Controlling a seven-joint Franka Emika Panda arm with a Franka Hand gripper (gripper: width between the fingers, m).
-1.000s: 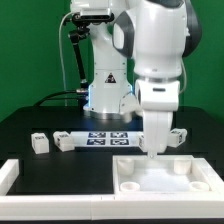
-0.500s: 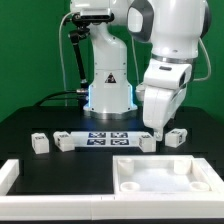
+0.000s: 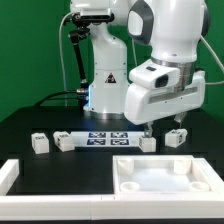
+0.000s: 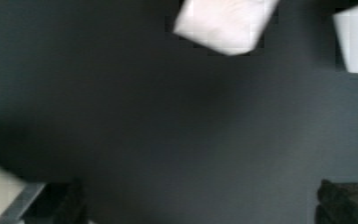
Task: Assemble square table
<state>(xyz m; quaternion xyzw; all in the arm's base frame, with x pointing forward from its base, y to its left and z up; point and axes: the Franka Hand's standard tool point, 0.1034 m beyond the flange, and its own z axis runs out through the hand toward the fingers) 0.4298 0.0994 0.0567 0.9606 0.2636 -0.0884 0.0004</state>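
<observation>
The square panel (image 3: 165,176) lay recess-up at the surface's (image 3: 30,125) front right corner, with a block leg (image 3: 147,143) and a second leg (image 3: 177,138) just behind its rear edge. Above them the pincer (image 3: 162,125) hung tilted, its fingers spread wide and empty.

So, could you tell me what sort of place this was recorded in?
Most likely a robotics lab bench: a robot arm stands on a black table before a green backdrop, with a marker board, a white square panel and small tagged blocks laid out.
</observation>
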